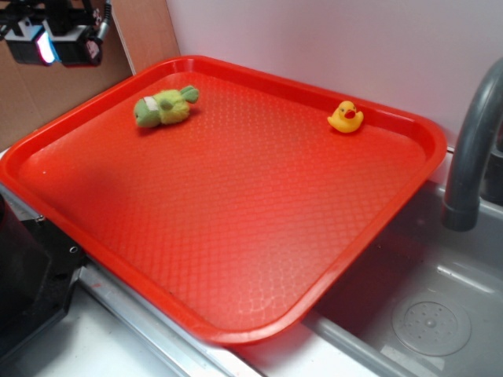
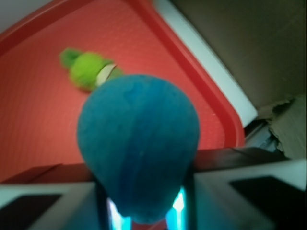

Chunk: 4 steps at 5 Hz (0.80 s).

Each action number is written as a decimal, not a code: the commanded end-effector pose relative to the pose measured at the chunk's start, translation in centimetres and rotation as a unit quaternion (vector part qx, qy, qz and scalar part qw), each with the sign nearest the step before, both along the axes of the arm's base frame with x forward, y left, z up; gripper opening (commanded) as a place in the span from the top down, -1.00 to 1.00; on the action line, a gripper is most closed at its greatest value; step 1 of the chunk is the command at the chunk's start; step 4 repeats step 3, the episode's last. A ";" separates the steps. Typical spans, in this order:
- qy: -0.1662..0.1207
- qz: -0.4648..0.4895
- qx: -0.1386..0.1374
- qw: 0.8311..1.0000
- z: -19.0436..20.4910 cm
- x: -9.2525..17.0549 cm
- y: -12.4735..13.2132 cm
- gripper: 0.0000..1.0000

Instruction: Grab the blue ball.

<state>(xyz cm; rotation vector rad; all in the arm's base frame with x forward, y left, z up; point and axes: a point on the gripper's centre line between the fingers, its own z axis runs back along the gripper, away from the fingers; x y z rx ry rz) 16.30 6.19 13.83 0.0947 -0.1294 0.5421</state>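
The blue ball fills the middle of the wrist view, squeezed to an egg shape between my gripper's two fingers. The gripper is shut on it and holds it well above the red tray. In the exterior view the gripper hangs at the top left corner, above the tray's far left edge, with only a bit of blue showing between its dark parts. The green plush toy lies on the tray below and right of the gripper.
A yellow rubber duck stands near the tray's far right rim. A grey faucet and sink basin are to the right. Brown cardboard stands behind the tray at left.
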 end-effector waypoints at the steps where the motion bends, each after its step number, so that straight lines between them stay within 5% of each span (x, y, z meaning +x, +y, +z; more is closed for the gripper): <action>1: -0.006 -0.143 -0.065 0.988 1.2 -0.9 0.0 1.00; 2: 0.010 -0.150 -0.075 0.986 0.6 -0.6 0.0 1.00; 3: 0.004 -0.147 -0.044 0.988 -0.2 0.0 0.1 1.00; 4: 0.004 -0.147 -0.044 0.988 -0.2 0.0 0.1 1.00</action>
